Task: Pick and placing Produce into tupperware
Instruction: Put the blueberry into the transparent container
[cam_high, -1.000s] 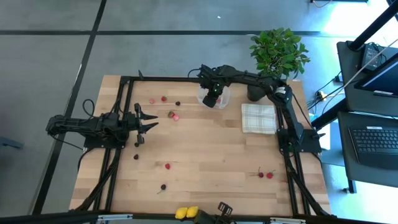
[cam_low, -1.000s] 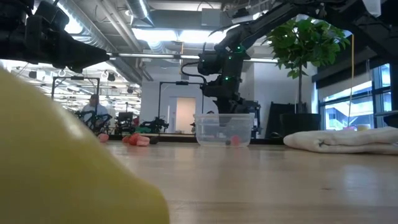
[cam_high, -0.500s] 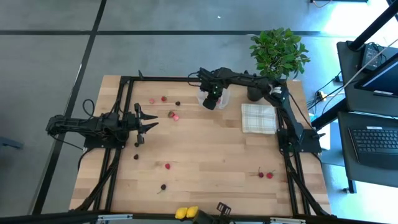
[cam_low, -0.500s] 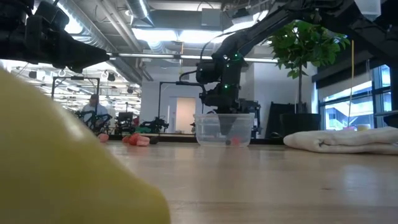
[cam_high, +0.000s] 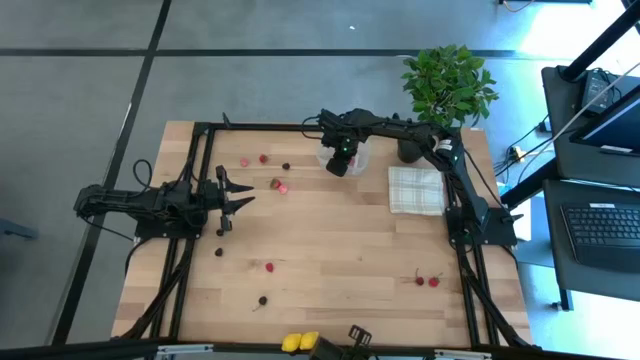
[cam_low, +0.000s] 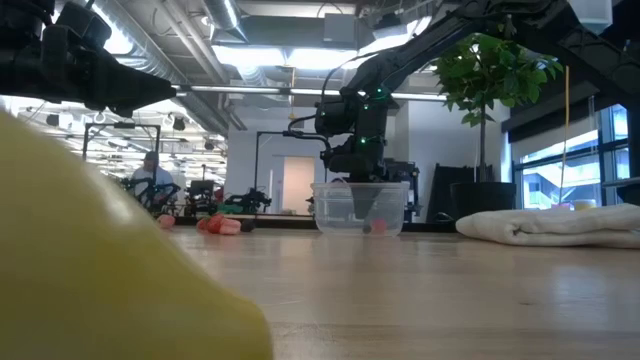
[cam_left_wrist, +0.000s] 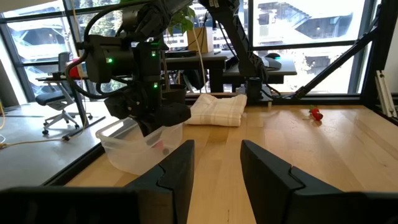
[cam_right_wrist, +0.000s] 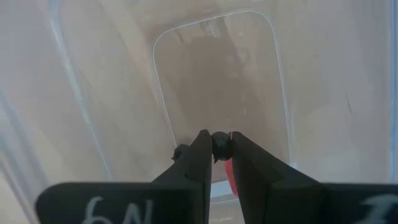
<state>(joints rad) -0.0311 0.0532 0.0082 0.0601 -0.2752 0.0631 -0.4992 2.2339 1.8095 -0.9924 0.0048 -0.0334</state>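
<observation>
Pale wooden planks make up the worktop (cam_high: 340, 240), framed by black rails. At its left side the left claw (cam_high: 240, 192) waits above the wood, its dark fingers apart and empty. Small round produce lies scattered: pink and dark berries (cam_high: 281, 187) near it, two yellow lemon-shaped pieces (cam_high: 300, 341) cut off at the near edge. Farther right, the right claw (cam_right_wrist: 217, 148) hangs over the clear, round-cornered plastic tupperware (cam_low: 361, 207), clamped on a dark berry (cam_right_wrist: 219, 144). Something red (cam_right_wrist: 228, 174) shows half-hidden behind its fingers.
</observation>
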